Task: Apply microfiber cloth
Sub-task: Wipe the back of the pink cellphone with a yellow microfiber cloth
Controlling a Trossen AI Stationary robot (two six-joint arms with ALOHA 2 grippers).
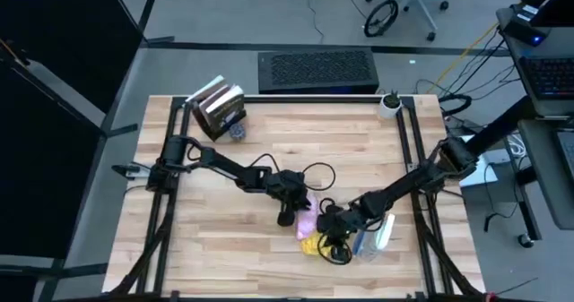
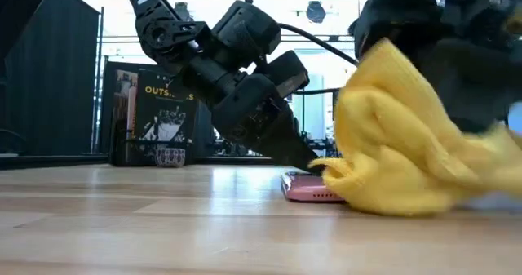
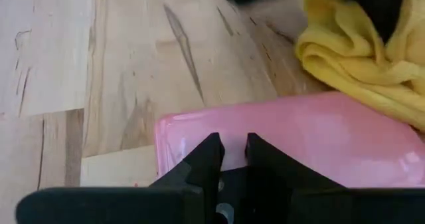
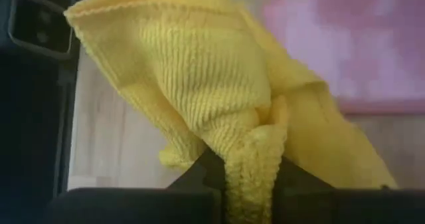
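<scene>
**Yellow cloth bunched up right over the pink phone**

Closest thing to the low camera is the microfiber cloth (image 2: 400,144), a big floppy yellow wad hanging down and pooling on the table, its lower folds draped over one end of the pink phone (image 2: 310,187). It sits toward the front of the table, a bit right of centre, just beside the spray bottle (image 1: 375,237).

The right gripper (image 4: 246,174) has its fingers clenched on a fold of the cloth; you can see the knit squeezed between the two dark tips in its wrist view. The left gripper (image 3: 231,151) is pressed down on the phone's face near one edge with its tips nearly together and nothing between them, so I'd say it's pinning the phone in place rather than grabbing anything.

Handling-wise, my guess: the cloth is light and totally limp, so it'll just sag and trail wherever it isn't held. It looks grippy, not slippery, so a pinch on a thick bunched fold like this one should hold fine. Downside is a pinched wad wipes with a lump, not a flat pad, and loose corners could snag on the left fingers. The phone looks glossy and could skate if it isn't held down.
</scene>
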